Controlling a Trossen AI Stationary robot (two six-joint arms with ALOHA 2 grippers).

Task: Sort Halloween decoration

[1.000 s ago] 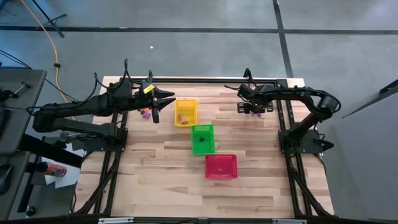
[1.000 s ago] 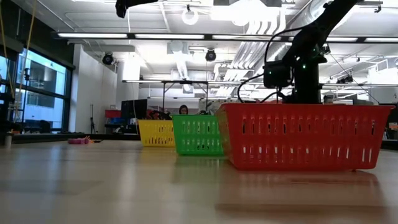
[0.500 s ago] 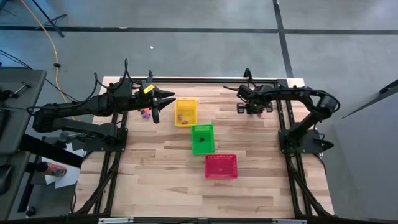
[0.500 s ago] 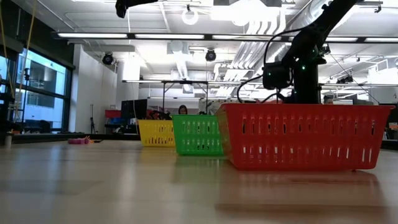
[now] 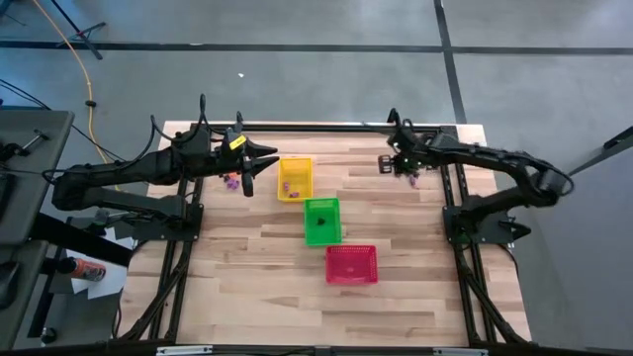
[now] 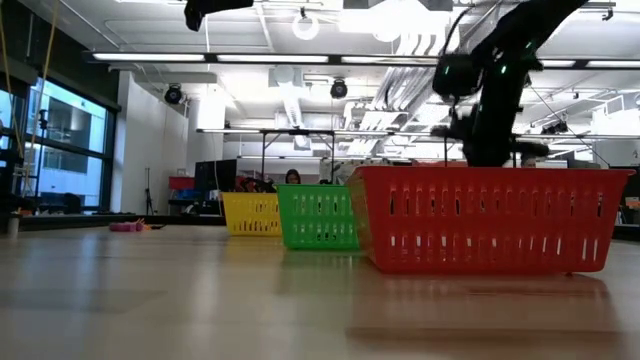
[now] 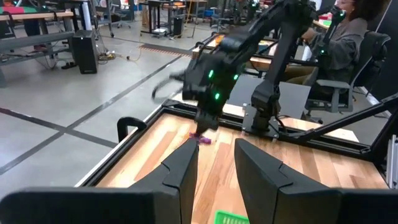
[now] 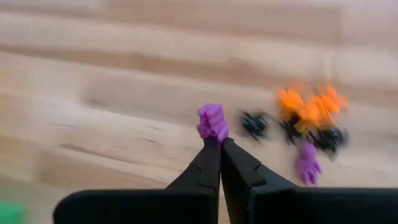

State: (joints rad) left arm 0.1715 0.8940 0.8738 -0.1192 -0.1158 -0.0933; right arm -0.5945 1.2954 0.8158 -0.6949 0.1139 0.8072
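While your right gripper (image 8: 219,142) pinches 1 purple trinket (image 8: 212,121) between closed fingertips, lifted above the table (image 5: 396,297) near its far right corner, the other trinkets (image 8: 311,121), orange, black and purple, lie clustered on the wood below. Your left gripper (image 5: 247,178) hovers partly open and empty beside the yellow basket (image 5: 295,178), near more trinkets (image 5: 230,182).

Bright ceiling lights; right wrist pic blurry.
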